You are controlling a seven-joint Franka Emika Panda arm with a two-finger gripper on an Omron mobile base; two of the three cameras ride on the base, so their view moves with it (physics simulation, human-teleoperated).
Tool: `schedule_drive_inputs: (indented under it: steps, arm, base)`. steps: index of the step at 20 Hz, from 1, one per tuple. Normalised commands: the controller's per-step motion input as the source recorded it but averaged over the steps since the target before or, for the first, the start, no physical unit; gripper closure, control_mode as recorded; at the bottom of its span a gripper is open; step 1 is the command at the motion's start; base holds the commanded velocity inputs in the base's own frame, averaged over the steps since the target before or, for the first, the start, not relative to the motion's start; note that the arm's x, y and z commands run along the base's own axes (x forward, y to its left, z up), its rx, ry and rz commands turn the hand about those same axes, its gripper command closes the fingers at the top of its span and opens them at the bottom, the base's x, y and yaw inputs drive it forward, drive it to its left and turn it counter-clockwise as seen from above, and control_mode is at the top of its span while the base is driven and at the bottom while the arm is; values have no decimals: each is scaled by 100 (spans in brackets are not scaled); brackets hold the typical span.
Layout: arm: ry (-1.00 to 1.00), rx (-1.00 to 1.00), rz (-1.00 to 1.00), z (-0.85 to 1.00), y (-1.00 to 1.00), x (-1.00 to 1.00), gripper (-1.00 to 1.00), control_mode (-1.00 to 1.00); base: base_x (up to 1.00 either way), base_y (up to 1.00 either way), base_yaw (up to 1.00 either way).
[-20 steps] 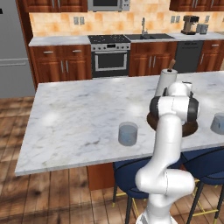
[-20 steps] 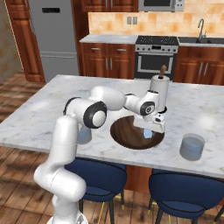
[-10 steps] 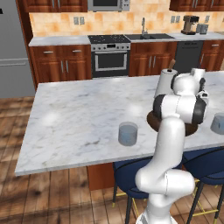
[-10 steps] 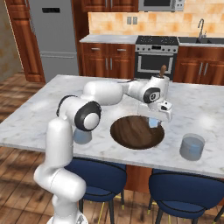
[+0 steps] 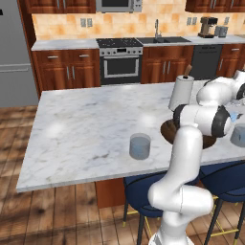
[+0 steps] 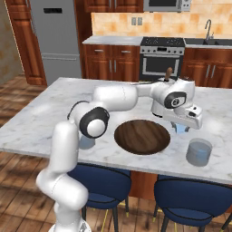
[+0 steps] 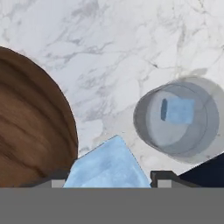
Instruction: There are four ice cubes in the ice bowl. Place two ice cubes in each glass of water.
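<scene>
My gripper [image 7: 110, 177] is shut on a pale-blue ice cube [image 7: 109, 164], which sits between the two finger tips. In the right base view the gripper [image 6: 182, 128] hangs with the cube just right of the ice bowl [image 6: 142, 137], above the counter. The bowl's inside shows bare brown wood. One glass of water [image 6: 199, 152] stands right of the bowl; in the hand view this glass [image 7: 179, 116] lies up and right of the held cube and has one ice cube [image 7: 179, 110] in it. The other glass [image 5: 140, 146] stands to the bowl's left.
A white paper-towel roll [image 5: 182, 92] stands on the marble island [image 5: 86, 119] behind the bowl. Blue stools [image 6: 190, 195] are tucked under the near edge. Stove, sink and cabinets line the far wall.
The arm has swung right with the ice cube, from over the bowl to beyond its right rim, closer to the right-hand glass.
</scene>
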Motion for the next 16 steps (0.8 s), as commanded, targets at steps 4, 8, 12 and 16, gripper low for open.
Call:
schedule_drive_inputs:
  steps: [4, 8, 12, 16]
  arm:
    - [-3, 0, -2, 9, -92, -11, 100, -100]
    - [-1, 0, 0, 0, -67, 0, 100, -100]
    - [-2, 0, 0, -32, -14, -4, 100, -100]
    - [-4, 0, 2, -50, 11, 1, 100, -100]
  base:
    - [0, 0, 0]
    - [0, 0, 0]
    - [0, 0, 0]
    - [0, 0, 0]
